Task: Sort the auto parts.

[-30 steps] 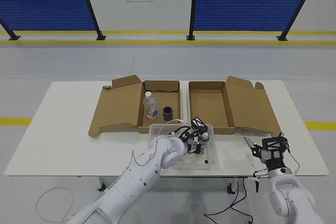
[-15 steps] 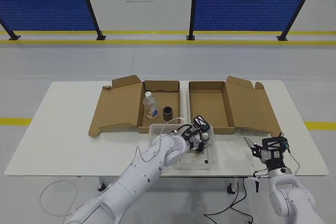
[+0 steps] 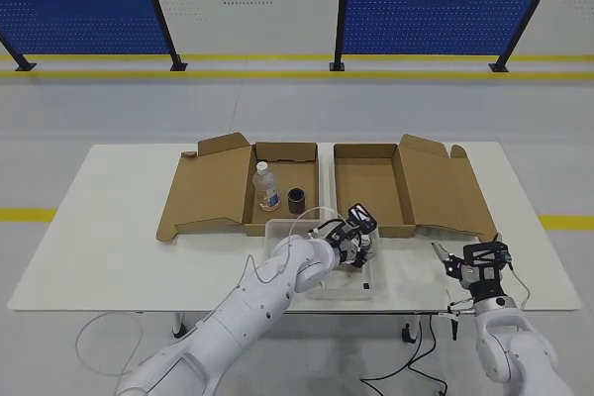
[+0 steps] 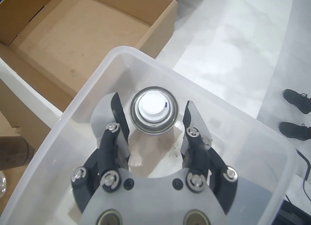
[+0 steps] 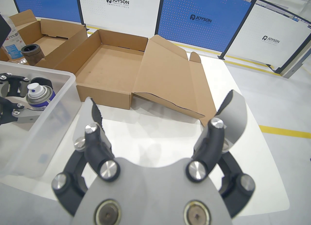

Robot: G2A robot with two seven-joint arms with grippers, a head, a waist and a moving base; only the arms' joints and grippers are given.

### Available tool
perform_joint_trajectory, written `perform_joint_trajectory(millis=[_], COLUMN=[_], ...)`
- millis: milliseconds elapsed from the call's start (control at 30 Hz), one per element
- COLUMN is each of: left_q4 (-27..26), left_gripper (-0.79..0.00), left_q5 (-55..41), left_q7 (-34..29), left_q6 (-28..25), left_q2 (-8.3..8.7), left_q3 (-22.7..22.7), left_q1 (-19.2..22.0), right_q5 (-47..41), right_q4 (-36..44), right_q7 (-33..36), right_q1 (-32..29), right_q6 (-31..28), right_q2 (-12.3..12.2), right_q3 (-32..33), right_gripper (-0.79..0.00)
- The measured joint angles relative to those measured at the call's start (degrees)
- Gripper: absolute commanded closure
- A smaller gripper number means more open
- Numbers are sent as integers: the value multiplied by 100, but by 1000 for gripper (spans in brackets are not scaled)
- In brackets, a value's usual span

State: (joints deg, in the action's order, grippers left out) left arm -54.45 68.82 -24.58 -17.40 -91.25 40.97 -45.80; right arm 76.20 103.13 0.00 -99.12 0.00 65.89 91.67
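1. Spray can (image 4: pixel 153 110) stands upright inside the clear plastic bin (image 4: pixel 116 51), in the corner nearest the right cardboard box (image 4: pixel 73 29).
2. Left gripper (image 4: pixel 153 101) straddles the can, its fingers spread to either side with a slim gap showing on each.
3. Right gripper (image 5: pixel 161 97) hangs over the table (image 3: pixel 109 228) near its front right edge, fingers wide apart, holding nothing.
4. Left cardboard box (image 3: pixel 218 183) holds a plastic bottle (image 3: pixel 266 187) and a dark cylinder (image 3: pixel 297 200).

The left arm (image 3: pixel 257 302) and right arm (image 3: pixel 505 348) are shelled in glossy white, a thin cable (image 3: pixel 295 223) looped off the left. The left hand (image 4: pixel 153 101) and right hand (image 5: pixel 161 99) are built pretty much alike: silver plate, black linkages, shiny screws, curved black-padded fingers (image 5: pixel 234 107).
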Motion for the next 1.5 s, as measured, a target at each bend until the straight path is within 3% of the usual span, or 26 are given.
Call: perform_joint_trajectory(millis=[333,600,700,833,967,1500], left_q4=[186,414,477,541,591,544], left_gripper=[-468,-369,-252,-215,0,0], left_q5=[-115,-179,-199,-197,-189,-7], left_q7=[-7,53,69,94,109,133], left_q6=[-61,-75,-81,-95,-122,-242], left_q2=[-56,-114,-135,-157,-173,-167], left_q3=[20,13,12,7,5,55], left_q1=[34,92,115,139,158,133], right_q5=[0,0,0,0,0,0], right_q4=[0,0,0,0,0,0], right_q7=[0,0,0,0,0,0], right_q1=[0,0,0,0,0,0], right_q6=[0,0,0,0,0,0], right_q2=[0,0,0,0,0,0], right_q3=[0,0,0,0,0,0], right_gripper=[-785,-785,-785,-785,-785,-785])
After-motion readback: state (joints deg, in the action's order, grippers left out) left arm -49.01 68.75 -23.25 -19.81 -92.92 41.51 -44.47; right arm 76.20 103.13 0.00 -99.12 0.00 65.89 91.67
